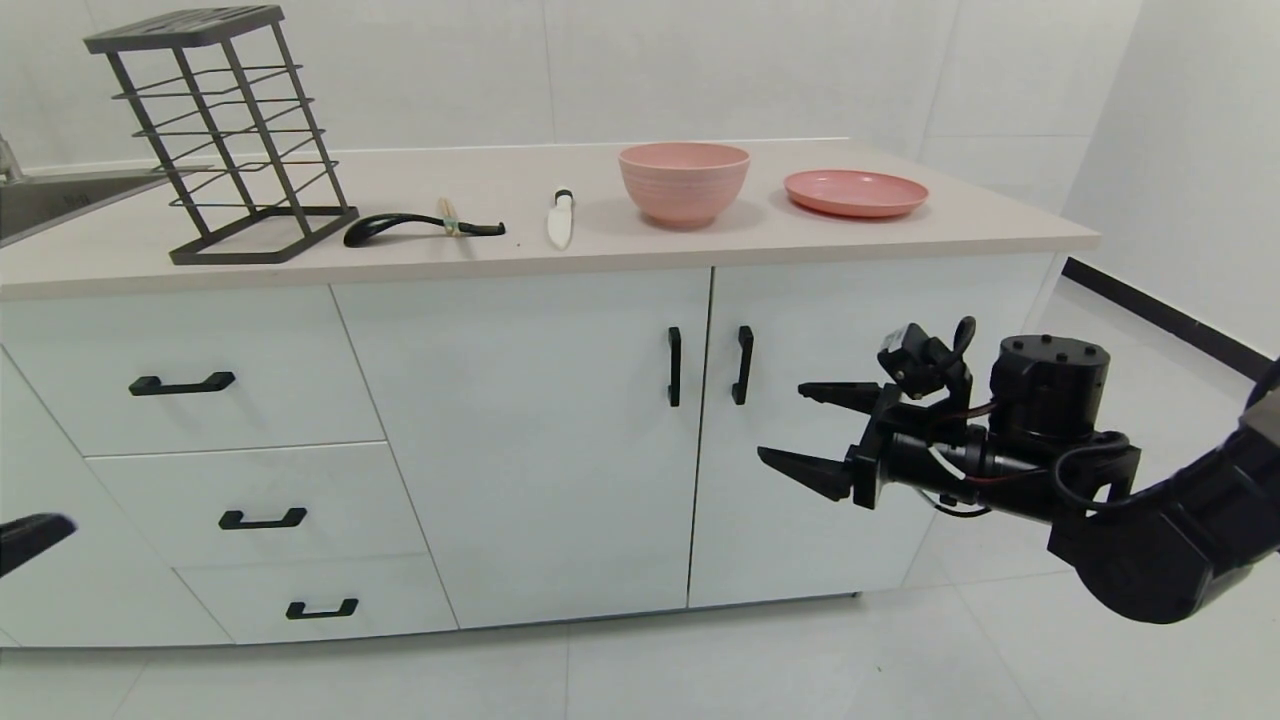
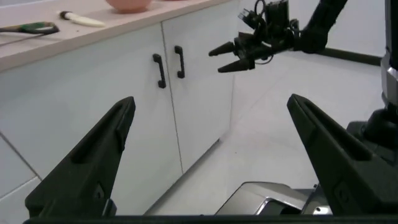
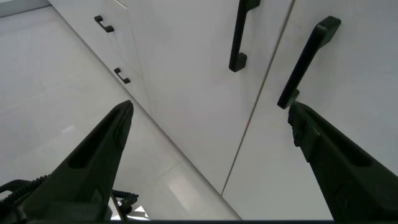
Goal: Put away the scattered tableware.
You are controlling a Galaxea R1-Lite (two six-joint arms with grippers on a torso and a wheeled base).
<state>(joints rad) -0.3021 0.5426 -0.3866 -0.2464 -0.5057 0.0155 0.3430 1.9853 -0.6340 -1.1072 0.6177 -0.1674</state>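
My right end effector (image 1: 780, 420) is wide open, empty, facing the right-hand black bar handle (image 1: 742, 365) of the white cabinet door (image 1: 820, 310); I'd square on it before closing, pink round bowl (image 1: 684, 180) sitting up on the beige desk (image 1: 420, 180).

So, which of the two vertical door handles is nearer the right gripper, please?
The right-hand handle, toward the plate; the left-hand handle lies farther from the right gripper.

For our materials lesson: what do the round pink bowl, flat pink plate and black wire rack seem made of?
Round pink bowl: probably matte plastic or melamine; even colour, soft sheen, faint ribbing. Flat pink plate: likely the same; matching colour, dull gloss. Black wire rack: apparently coated metal, matte; thin straight rods.
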